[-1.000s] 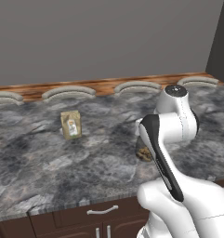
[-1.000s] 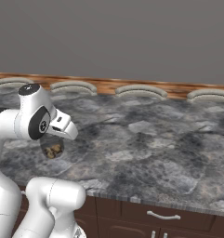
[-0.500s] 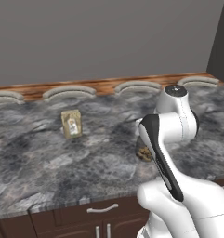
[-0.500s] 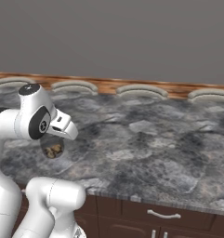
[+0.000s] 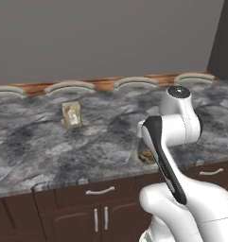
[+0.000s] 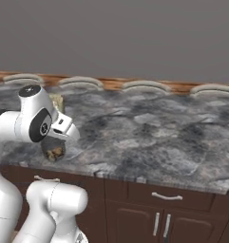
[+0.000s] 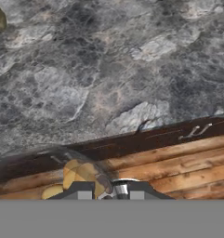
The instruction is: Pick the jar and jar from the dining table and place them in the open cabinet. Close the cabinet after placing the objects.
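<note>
Carry step, first of two jars. Claw (image 6: 53, 148) clamped on short jar (image 6: 53, 152), dark glass w/ yellowish bits, held off the bench (image 5: 39, 151) near its front edge, tucked under the wrist. Same jar glimpsed in left base view (image 5: 144, 156), just beside the forearm, and at bottom of hand view (image 7: 83, 179), close against the claw tips. Tan carton (image 5: 71, 114) standing well apart toward the back edge. Tall dark jar and cabinet: cannot tell where from here.

Next, prob.: keep grip firm, swing/drive toward the open cabinet, keep jar upright, clear bench edge and drawer fronts (image 6: 161, 197) below. Then set on shelf, release, return for 2nd jar, shut door last.
</note>
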